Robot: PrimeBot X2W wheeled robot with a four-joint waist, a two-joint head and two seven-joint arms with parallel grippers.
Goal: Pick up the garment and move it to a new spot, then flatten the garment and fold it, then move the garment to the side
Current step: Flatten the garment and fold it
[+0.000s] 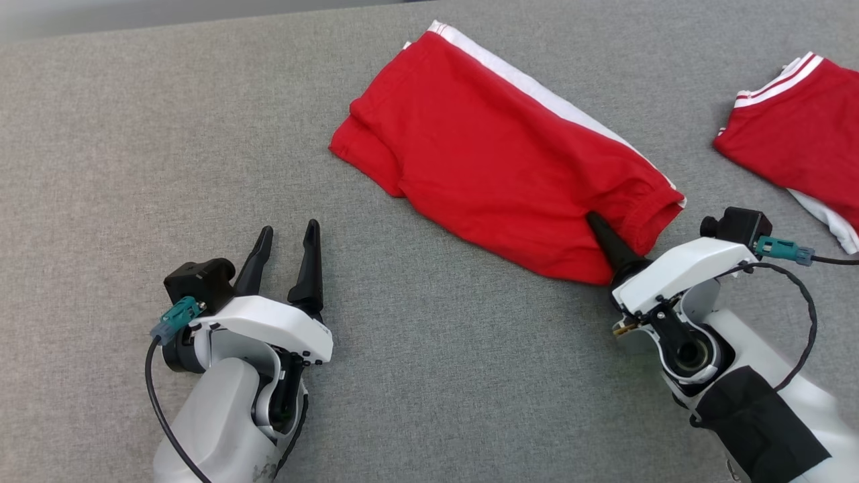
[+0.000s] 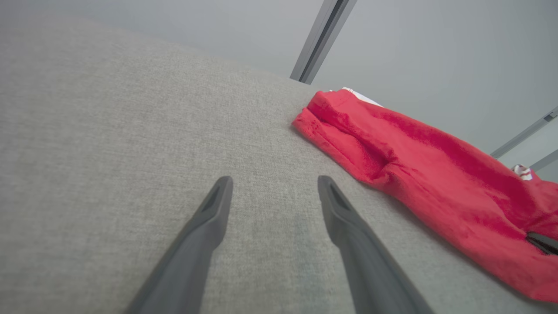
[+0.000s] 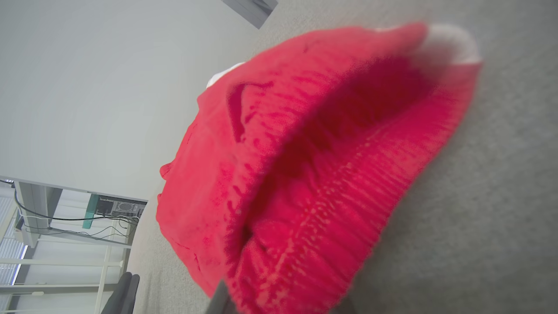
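The garment (image 1: pixel 496 154), red shorts with a white side stripe, lies folded in the middle of the grey cloth-covered table (image 1: pixel 436 376). My right gripper (image 1: pixel 594 220) is at its gathered waistband end, shut on the garment; one dark finger lies on top and the other is hidden under the cloth. In the right wrist view the red waistband (image 3: pixel 305 174) bunches over my fingers. My left gripper (image 1: pixel 290 228) rests open on bare table to the garment's lower left, well apart from it. The left wrist view has the open left gripper (image 2: pixel 274 179) and the garment (image 2: pixel 436 174) to the right.
A second red garment (image 1: pixel 798 134) with white trim lies at the table's right edge. Bare grey surface spreads to the left and along the front. The table's far edge runs along the top of the head view.
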